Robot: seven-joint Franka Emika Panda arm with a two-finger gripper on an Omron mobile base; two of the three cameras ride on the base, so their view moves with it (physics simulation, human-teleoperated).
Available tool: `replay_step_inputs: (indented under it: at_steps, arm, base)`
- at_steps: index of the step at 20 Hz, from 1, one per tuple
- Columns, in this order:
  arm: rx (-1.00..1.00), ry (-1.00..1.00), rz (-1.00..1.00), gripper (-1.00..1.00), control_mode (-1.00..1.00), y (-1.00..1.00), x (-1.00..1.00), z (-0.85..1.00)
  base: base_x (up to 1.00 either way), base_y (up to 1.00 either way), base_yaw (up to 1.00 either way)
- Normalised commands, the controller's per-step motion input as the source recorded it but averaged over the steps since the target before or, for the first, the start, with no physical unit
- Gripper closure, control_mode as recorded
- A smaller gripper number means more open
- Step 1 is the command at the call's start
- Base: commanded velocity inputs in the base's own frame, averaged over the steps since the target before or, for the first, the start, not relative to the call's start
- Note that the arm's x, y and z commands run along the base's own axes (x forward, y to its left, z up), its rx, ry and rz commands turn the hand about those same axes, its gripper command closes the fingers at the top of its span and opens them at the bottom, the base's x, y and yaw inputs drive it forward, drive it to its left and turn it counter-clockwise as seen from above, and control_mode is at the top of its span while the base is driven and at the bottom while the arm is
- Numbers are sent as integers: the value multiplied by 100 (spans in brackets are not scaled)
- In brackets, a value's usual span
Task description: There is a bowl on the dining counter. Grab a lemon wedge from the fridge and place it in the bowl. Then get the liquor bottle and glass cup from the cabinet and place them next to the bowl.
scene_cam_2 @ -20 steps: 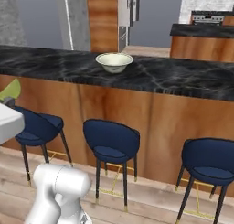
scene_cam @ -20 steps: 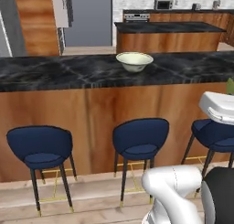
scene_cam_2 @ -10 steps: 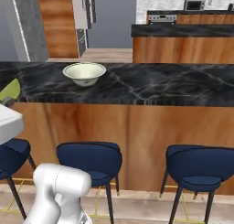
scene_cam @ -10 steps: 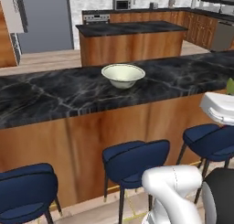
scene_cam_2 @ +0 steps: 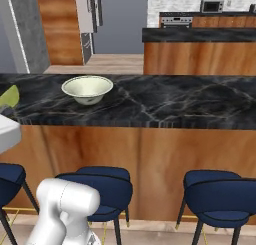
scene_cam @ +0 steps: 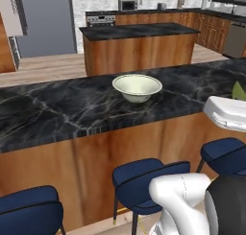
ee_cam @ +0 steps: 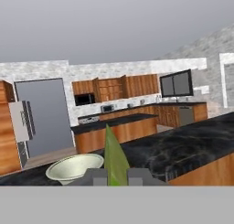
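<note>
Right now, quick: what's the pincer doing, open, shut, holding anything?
Pincer: shut on the lemon wedge, which stands up between its tips, short of the bowl on the dining counter.

No writing, label, brand, number or sign could be read anywhere in these pictures; the microwave (scene_cam: 128, 5), the oven (scene_cam: 100, 20) and the fridge (ee_cam: 43, 115) all showed plain, unmarked fronts
</note>
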Motion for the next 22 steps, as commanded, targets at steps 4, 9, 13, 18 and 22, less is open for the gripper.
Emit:
replay_step_inputs:
  at_steps: [4, 9, 13, 18, 22]
  arm:
    - [0, 0, 0, 100, 100, 0, 0, 0]
    - [0, 13, 5, 100, -100, 17, 98, 9]
    - [0, 24, 1, 100, -100, 24, 100, 9]
    - [0, 38, 3, 100, -100, 18, 89, 1]
    - [3, 29, 14, 100, -100, 0, 69, -10]
  base:
    - [81, 13, 11]
    - [0, 0, 0]
    - [0, 0, 0]
    - [0, 0, 0]
    - [0, 0, 0]
